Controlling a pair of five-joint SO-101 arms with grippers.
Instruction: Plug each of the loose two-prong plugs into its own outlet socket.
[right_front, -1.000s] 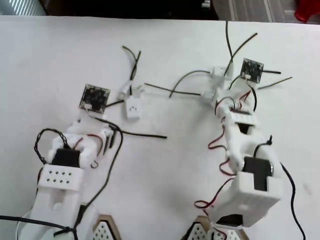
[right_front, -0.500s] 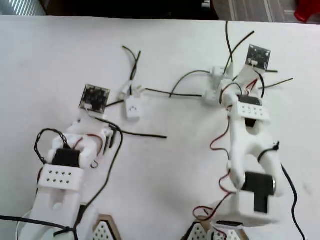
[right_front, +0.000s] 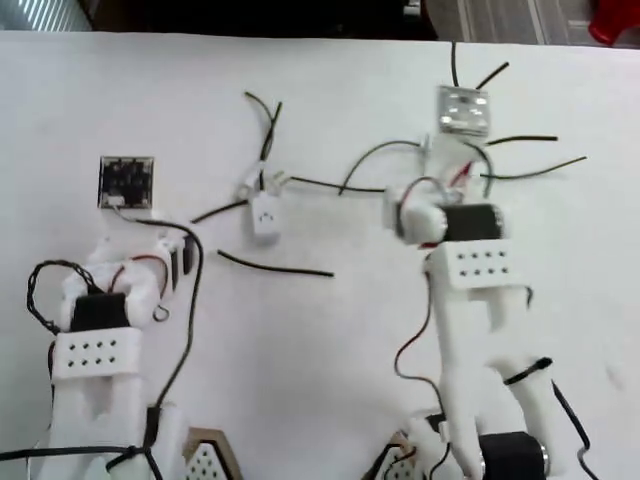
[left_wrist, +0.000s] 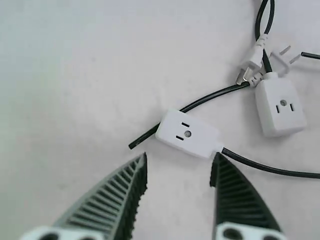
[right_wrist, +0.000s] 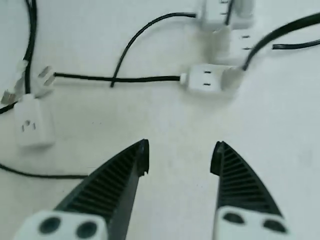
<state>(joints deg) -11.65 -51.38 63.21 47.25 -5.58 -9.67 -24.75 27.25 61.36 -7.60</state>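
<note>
Loose two-prong plugs (left_wrist: 281, 55) lie beside outlet sockets (left_wrist: 187, 134) on a white table (right_front: 330, 340), others already plugged in on the right. Left hand (left_wrist: 178, 160) and right hand (right_wrist: 180, 147) hang released, empty. Only some plugging steps look done.

High view: fixed camera above the arms' base side, tilted down across the white table (right_front: 330, 330), standing well back, both arms in frame.
Left wrist view: looks down past the left gripper (left_wrist: 180, 159), close to the tabletop.
Right wrist view: looks down past the right gripper (right_wrist: 181, 146), equally close.
Overlap: one outlet socket (right_front: 265, 216) appears in all three views.
</note>
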